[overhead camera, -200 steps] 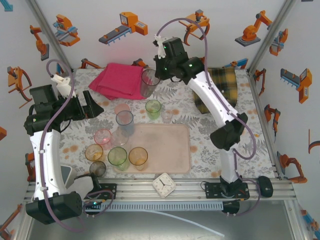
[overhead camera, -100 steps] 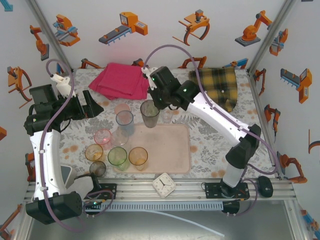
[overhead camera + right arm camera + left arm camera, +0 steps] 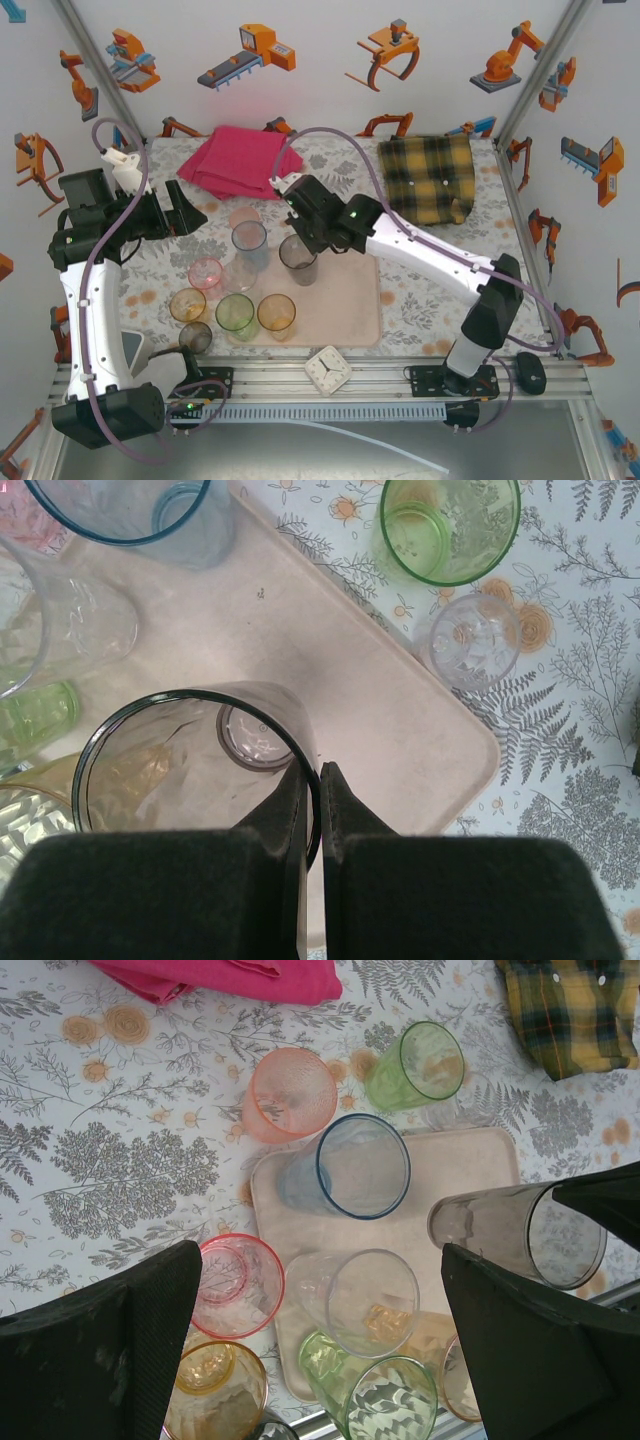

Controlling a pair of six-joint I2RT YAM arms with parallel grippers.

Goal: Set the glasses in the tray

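Top external: right jaws clenched on the rim of the grey glass. Right wrist shows one finger inside the wall and one outside. The glass hangs upright over the far-left part of the tray, just right of the blue glass. Can't tell whether its base touches the tray. Left jaws released, wide apart, nothing between them, over the tabletop left of the glasses.

Progress, as I read it:
- On the tray, four: blue at the far-left corner, clear glass just nearer, then near green and amber along the near edge. Near green sits right at the left rim. It looks on, but I'm not certain.
- In hand, one: grey, not yet set down and let go.
- On the tabletop, six:
  - Beyond the far edge: pale pink, far green, and small clear beside far green.
  - Left of the tray: red-pink, second amber, small smoky.

So under halfway, with five of eleven visible once grey lands. The right half of the tray is bare, so there's room for the rest. The left group looks like work for the left arm and the far three for the right.

Pink cloth, plaid cloth and clock aren't part of the job.
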